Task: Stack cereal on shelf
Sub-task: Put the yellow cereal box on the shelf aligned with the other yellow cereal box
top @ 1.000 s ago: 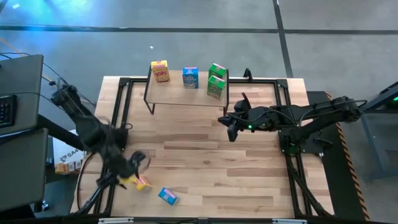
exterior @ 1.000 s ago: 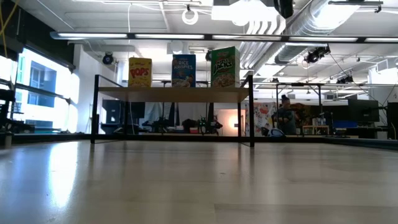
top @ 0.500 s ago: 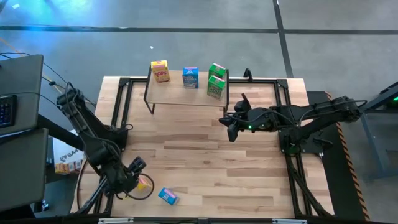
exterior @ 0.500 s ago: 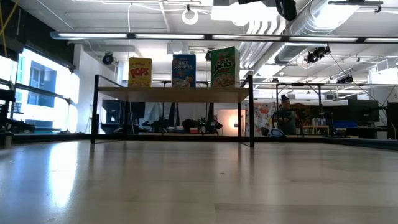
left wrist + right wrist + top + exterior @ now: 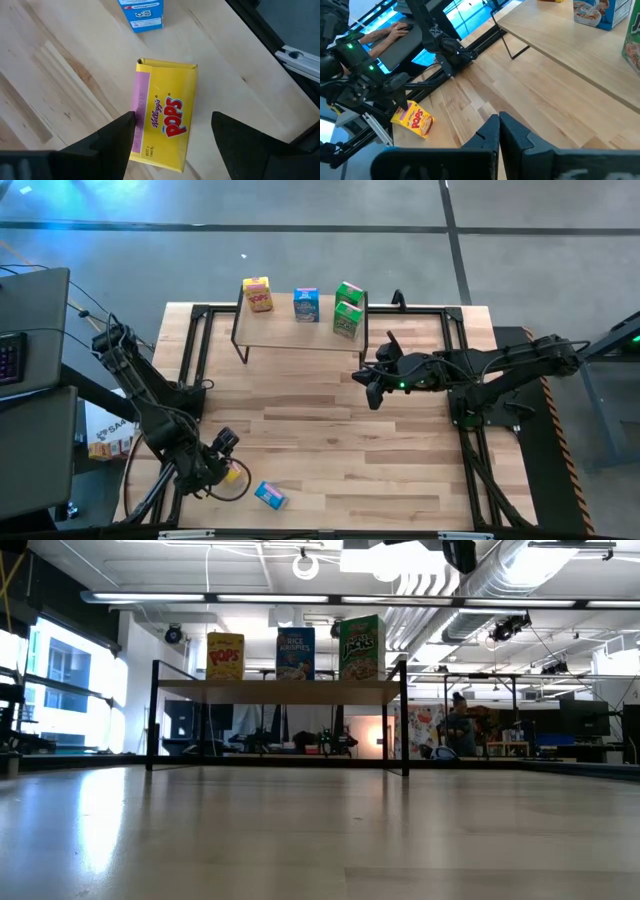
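Note:
A yellow cereal box (image 5: 162, 120) lies flat on the table near its front left corner (image 5: 236, 473). My left gripper (image 5: 172, 120) hangs open just above it, pointing steeply down, one finger on either side of the box's width; I see no touch. A blue cereal box (image 5: 270, 495) lies flat nearby. On the shelf (image 5: 300, 330) stand a yellow box (image 5: 257, 294), a blue box (image 5: 306, 305) and two green boxes (image 5: 347, 308). My right gripper (image 5: 372, 388) is shut and empty, above the table in front of the shelf's right end.
Black frame rails (image 5: 190, 360) run along the table's left and right sides. A person's hand (image 5: 395, 31) rests on a keyboard beyond the table's left side. The middle of the tabletop (image 5: 330, 430) is bare wood.
My left gripper has sunk toward the yellow box near the table's front left corner and tipped to point more steeply down, staying open. In the last half second it has nearly stopped. The boxes have not moved.

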{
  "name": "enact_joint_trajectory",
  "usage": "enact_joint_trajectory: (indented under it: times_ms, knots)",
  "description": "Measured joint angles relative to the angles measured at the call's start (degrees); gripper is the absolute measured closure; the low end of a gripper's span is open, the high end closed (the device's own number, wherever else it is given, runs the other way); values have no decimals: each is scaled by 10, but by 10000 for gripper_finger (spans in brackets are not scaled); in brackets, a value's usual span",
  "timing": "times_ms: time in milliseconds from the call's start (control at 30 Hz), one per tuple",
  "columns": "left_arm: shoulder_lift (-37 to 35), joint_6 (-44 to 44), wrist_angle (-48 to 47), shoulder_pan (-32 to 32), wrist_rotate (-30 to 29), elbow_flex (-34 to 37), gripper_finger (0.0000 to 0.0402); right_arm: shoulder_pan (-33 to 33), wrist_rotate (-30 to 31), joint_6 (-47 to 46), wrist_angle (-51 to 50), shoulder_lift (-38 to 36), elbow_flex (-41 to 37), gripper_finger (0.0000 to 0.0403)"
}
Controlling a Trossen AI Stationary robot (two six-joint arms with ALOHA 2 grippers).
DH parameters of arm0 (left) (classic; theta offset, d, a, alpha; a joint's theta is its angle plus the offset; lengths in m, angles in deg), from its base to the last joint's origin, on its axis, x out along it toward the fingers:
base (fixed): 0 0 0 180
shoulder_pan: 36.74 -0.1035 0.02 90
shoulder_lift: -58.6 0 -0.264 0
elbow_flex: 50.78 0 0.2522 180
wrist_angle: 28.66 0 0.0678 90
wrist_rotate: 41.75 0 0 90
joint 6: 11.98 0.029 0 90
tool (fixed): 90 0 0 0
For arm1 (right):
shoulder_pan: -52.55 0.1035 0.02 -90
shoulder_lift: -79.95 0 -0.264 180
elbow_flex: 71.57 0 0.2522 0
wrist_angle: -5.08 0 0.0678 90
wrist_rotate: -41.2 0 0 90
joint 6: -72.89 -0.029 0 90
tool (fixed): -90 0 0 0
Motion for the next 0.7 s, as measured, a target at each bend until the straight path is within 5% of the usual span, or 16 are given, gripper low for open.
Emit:
enact_joint_trajectory:
  times_ms: [233, 433, 700]
  knots:
    - [-1, 52, -4, 0, -10, -29, 147, 0, -1, 10, 0, 0, 0, 402]
    - [0, 50, -3, 0, 48, -8, 147, 0, -1, 10, -8, 0, 0, 402]
    - [-1, 66, 5, -1, 3, 21, 147, 0, 5, 10, -17, 0, 0, 402]
